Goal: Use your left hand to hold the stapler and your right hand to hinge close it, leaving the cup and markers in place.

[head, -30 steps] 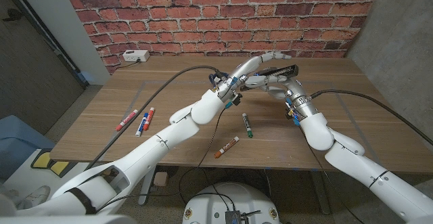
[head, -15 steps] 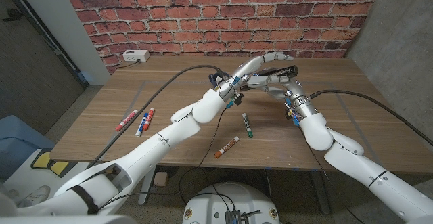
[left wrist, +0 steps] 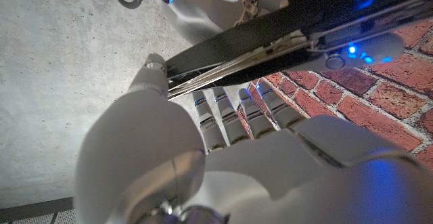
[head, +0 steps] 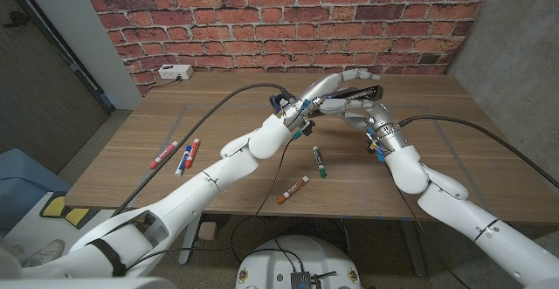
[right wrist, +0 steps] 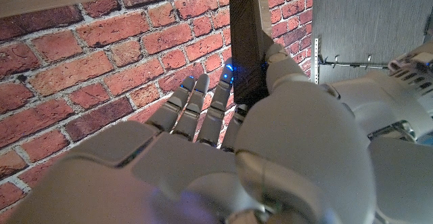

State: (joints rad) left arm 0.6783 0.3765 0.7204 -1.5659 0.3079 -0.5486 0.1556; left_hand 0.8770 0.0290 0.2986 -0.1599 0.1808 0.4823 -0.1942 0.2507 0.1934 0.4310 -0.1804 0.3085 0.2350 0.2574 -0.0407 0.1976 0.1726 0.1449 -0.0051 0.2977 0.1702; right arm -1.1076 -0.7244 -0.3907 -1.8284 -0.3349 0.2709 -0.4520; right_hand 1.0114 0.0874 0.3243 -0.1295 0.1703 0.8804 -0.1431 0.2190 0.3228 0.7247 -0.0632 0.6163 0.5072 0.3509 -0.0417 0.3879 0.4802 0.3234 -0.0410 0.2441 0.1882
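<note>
From the head view, the stapler (head: 360,90) is lifted above the far part of the table (head: 454,141), just beyond the green marker (head: 320,161). The left hand (head: 336,86) wraps it from one side and the right hand (head: 356,111) cups it from below.

In the left wrist view, the stapler (left wrist: 284,38) stands gaping, its fingers (left wrist: 230,112) curled toward it.

In the right wrist view, the right hand (right wrist: 223,136) closes on its dark body (right wrist: 247,41).

It looks stiff, metal and sprung, so hold the base and press the top arm near its free end.
</note>
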